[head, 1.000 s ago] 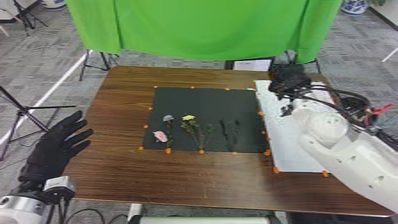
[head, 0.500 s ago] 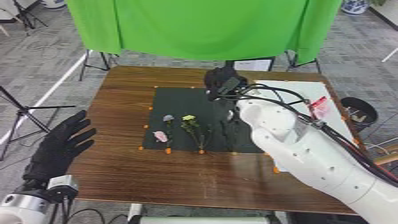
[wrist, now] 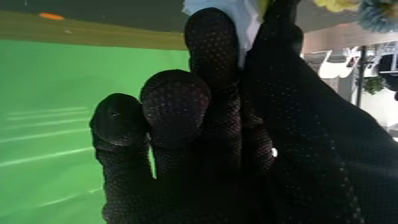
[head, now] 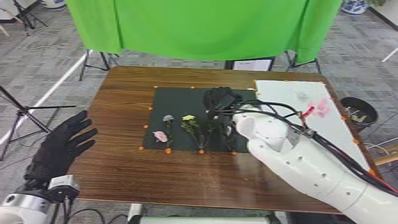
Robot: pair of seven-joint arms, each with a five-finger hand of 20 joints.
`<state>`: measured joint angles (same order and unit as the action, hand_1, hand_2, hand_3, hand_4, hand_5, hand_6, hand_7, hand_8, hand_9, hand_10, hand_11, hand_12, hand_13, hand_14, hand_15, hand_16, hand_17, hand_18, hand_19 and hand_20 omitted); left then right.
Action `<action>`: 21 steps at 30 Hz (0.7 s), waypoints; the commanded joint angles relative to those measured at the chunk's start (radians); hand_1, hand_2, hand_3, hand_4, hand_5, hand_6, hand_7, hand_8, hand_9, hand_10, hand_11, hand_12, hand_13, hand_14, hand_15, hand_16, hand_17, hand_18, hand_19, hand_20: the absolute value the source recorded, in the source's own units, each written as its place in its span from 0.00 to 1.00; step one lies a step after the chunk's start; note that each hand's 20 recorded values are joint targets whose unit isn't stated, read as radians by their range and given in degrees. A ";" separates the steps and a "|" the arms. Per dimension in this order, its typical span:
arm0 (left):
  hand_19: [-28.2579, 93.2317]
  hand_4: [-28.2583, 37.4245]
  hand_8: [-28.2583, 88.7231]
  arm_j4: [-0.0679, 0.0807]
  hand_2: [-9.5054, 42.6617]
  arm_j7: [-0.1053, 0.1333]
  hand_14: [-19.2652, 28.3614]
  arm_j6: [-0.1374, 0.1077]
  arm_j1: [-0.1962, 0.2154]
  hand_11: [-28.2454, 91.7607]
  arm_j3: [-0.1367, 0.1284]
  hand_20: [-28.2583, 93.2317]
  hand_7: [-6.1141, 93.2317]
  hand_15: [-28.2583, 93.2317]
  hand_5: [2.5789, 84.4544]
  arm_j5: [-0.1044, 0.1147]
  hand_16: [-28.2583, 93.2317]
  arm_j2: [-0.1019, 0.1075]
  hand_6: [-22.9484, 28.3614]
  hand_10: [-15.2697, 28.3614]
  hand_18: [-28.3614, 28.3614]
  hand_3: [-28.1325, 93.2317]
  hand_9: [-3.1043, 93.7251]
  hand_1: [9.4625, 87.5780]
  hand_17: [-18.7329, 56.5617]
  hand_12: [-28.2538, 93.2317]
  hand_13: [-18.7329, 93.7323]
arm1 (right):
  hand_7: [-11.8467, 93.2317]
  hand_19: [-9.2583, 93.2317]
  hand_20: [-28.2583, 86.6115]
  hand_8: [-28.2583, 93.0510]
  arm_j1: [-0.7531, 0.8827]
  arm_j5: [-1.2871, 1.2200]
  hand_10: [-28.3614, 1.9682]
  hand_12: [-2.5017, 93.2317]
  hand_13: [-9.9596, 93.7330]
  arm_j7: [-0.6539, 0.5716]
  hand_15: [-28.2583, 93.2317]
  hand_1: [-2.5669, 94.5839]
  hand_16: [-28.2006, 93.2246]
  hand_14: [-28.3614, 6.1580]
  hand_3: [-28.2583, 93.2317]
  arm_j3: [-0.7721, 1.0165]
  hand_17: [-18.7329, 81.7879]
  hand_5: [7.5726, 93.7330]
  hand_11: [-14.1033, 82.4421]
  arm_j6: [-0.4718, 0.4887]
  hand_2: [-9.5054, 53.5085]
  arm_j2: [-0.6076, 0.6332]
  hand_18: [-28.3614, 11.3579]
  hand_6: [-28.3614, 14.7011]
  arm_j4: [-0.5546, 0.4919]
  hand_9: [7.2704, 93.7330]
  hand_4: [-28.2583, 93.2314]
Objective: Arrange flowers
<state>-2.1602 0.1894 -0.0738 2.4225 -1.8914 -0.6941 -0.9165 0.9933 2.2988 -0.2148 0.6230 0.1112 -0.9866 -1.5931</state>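
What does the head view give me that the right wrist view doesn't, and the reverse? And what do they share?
Head view: the pink flower lying on the dark mat, the left hand off to the table's left side, the white sheet and the round bin.
Right wrist view: something white beside the right hand, too hidden to name, and a green plant beyond.
Both: the right hand, the yellow flower, the blue flower, the brown table and the green cloth.
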 commanded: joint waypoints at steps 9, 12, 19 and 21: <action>0.54 0.00 0.16 0.009 0.14 -0.019 0.73 0.017 -0.004 0.39 0.004 0.31 0.25 0.44 0.28 0.002 0.26 0.006 0.52 0.60 0.91 0.79 0.24 0.18 0.09 0.40 0.31 | 0.59 0.96 0.73 0.25 0.020 0.001 0.75 0.46 0.80 0.006 0.81 0.43 0.52 0.68 0.92 -0.006 0.53 0.69 0.42 -0.017 0.00 -0.027 0.22 0.71 -0.014 0.89 0.00; 0.54 0.00 0.16 0.010 0.14 -0.020 0.73 0.019 -0.006 0.39 0.004 0.31 0.25 0.44 0.28 0.001 0.26 0.007 0.52 0.60 0.91 0.79 0.24 0.18 0.09 0.40 0.31 | 0.58 0.95 0.73 0.25 0.019 0.002 0.73 0.43 0.79 0.002 0.81 0.41 0.52 0.68 0.91 -0.007 0.52 0.68 0.45 -0.025 0.00 -0.031 0.22 0.71 -0.012 0.87 0.00; 0.54 0.00 0.16 0.014 0.14 -0.020 0.73 0.020 -0.010 0.39 0.006 0.31 0.25 0.44 0.29 0.002 0.26 0.011 0.52 0.60 0.91 0.80 0.24 0.18 0.09 0.40 0.31 | 0.55 0.95 0.73 0.25 0.023 -0.002 0.69 0.33 0.77 -0.014 0.82 0.37 0.52 0.66 0.91 0.001 0.52 0.65 0.50 -0.044 0.00 -0.030 0.22 0.70 -0.012 0.82 0.00; 0.54 0.00 0.16 0.013 0.14 -0.020 0.73 0.020 -0.009 0.39 0.006 0.31 0.25 0.44 0.29 0.001 0.26 0.009 0.52 0.60 0.91 0.80 0.24 0.18 0.09 0.40 0.31 | 0.53 0.95 0.74 0.24 0.023 0.003 0.69 0.32 0.76 -0.014 0.82 0.35 0.52 0.66 0.92 0.007 0.51 0.65 0.50 -0.039 0.00 -0.026 0.22 0.70 -0.017 0.81 0.00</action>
<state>-2.1496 0.1788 -0.0649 2.4085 -1.8861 -0.6938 -0.9076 1.0153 2.2910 -0.2173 0.6184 0.0891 -1.0131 -1.5976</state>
